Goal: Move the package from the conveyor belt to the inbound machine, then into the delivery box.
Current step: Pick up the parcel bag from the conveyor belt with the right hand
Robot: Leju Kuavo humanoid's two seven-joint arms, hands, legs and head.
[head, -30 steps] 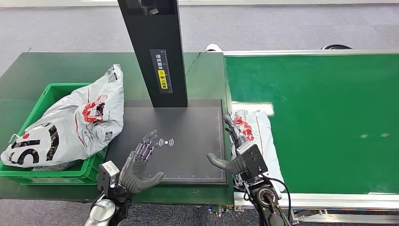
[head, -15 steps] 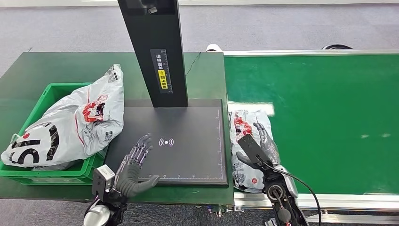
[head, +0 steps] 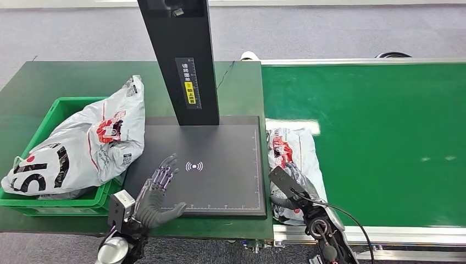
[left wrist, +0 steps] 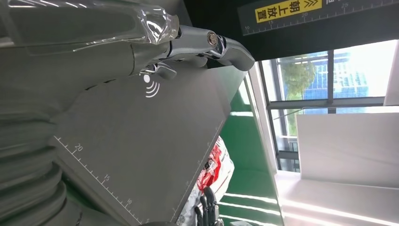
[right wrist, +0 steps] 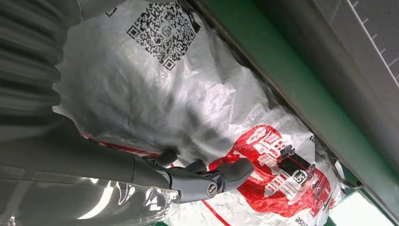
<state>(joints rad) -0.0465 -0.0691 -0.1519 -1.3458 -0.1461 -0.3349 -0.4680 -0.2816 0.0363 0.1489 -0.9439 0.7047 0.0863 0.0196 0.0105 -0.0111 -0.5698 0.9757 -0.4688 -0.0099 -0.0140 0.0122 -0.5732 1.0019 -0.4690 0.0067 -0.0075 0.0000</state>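
Progress stands at the first stage: you will note the package [head: 291,157] lies on the conveyor belt [head: 384,137], just right of centre in the head view, hard against the belt's left edge and beside the inbound machine [head: 206,165]. Nothing rests on the machine's dark scanning plate, so neither the transfer to the machine nor the drop into the delivery box [head: 60,201] at the lower left of the frame has been done for this item; a large bagged parcel [head: 82,143] already sits in that box. The right robot hand [head: 294,187] is laid over the near end of the package, its fingers [right wrist: 226,174] touching the silver wrapping beside the red print, but they have not closed a grip and merely rest there. The left robot hand [head: 156,192] hovers over the near left part of the scanning plate, fingers spread, holding nothing. The package's long axis runs from the lower edge of the frame toward the upper, parallel to the machine's right edge; the QR label [right wrist: 162,30] sits at the near end, the red logo further up.
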